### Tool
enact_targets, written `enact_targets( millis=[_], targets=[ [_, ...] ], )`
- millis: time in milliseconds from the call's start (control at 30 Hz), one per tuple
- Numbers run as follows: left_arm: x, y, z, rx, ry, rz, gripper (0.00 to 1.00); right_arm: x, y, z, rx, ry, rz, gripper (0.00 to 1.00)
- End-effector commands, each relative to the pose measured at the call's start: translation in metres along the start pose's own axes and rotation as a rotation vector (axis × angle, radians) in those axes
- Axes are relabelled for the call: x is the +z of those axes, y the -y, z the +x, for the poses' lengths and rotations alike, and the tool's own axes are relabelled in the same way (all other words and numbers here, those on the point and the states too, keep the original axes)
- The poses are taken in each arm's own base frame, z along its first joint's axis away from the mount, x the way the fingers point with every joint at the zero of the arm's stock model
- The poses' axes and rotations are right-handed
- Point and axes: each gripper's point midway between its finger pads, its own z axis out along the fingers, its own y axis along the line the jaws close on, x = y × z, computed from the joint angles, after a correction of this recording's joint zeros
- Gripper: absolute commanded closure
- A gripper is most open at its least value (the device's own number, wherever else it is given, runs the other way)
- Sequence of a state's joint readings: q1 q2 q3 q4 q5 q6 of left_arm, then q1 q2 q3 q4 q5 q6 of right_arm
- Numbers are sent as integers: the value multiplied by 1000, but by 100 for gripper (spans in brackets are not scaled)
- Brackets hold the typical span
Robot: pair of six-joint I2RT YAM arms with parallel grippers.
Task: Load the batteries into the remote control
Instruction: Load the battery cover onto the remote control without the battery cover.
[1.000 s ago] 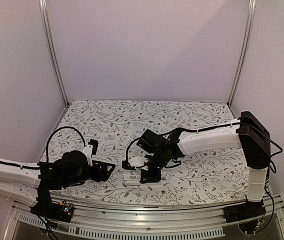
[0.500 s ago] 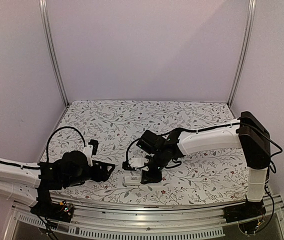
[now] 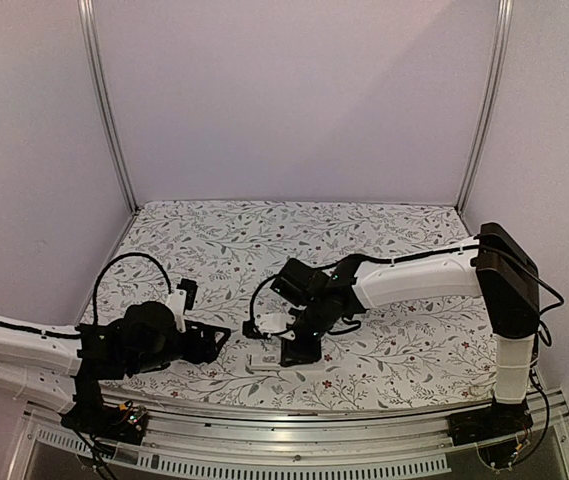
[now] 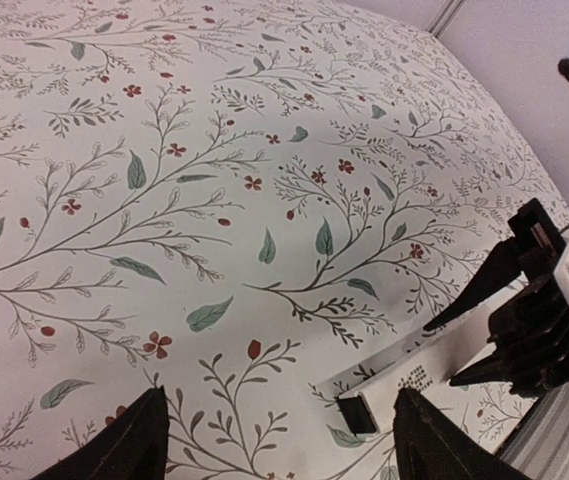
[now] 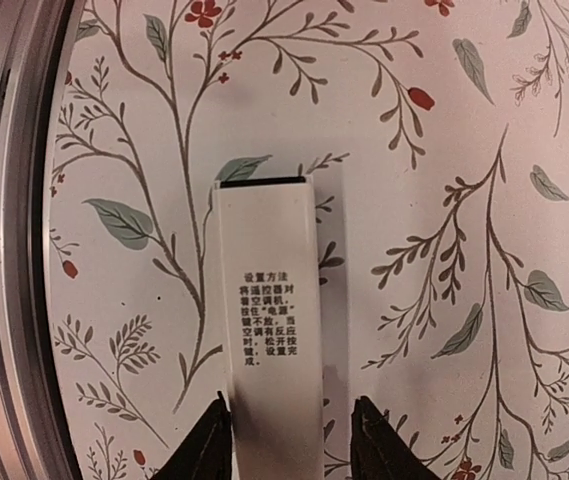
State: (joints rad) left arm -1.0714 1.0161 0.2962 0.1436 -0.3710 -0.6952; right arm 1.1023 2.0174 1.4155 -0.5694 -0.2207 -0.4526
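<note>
Floral cloth covers the surface (image 3: 384,230), boxed in by plain pale walls, with the two arms reaching in from the near edge.

On the left, the left end effector (image 4: 279,430) hangs low over bare cloth. It is released, its fingers spread wide with nothing between them. It points toward the middle of the surface, and its wrist camera catches the near end of the remote a little way off. It looks parked there as a stand-by, close enough to steady or take the remote when needed without crowding the other arm.

Near the middle, close to the front edge, the remote control (image 5: 269,320) lies flat on the cloth with its printed label (image 5: 264,320) facing up. It runs roughly parallel to the metal rail (image 5: 4,250) along the surface's near side. One end shows a dark edge. I cannot tell from these views whether the battery bay is open.

To the right, the right arm bends down over the remote, and the right end effector (image 5: 286,425) straddles one end of it. One finger (image 5: 209,445) is close against the remote's long side, while the other stands off with a sliver of cloth and shadow between. It is therefore released rather than clenched, and the remote rests on the cloth under its own weight. Straddling it lengthwise suits squaring it up or gripping it across its narrow width.

No batteries show in any view, so loading does not look to have begun.
</note>
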Motion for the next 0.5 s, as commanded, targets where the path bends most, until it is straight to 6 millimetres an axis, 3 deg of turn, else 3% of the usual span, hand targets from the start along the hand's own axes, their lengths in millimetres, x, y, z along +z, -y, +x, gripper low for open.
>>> enact_targets(
  millis=[0,200,300,400,467],
  targets=[
    [0,1,3,24,-1,8,23,-2,-7,-10,-20,21,-31,59],
    [7,4,11,81,-41,7,26,-29,-9,-38,-23,131,-36,51],
    [14,2,23,151,-99,-29,31,-50,7,-40,87,176,-1,49],
    [18,0,36,178,-149,-48,37,-74,43,-20,391,203,87,49],
    [19,1,44,174,-181,-34,40,-77,55,13,627,180,134,49]
  ],
)
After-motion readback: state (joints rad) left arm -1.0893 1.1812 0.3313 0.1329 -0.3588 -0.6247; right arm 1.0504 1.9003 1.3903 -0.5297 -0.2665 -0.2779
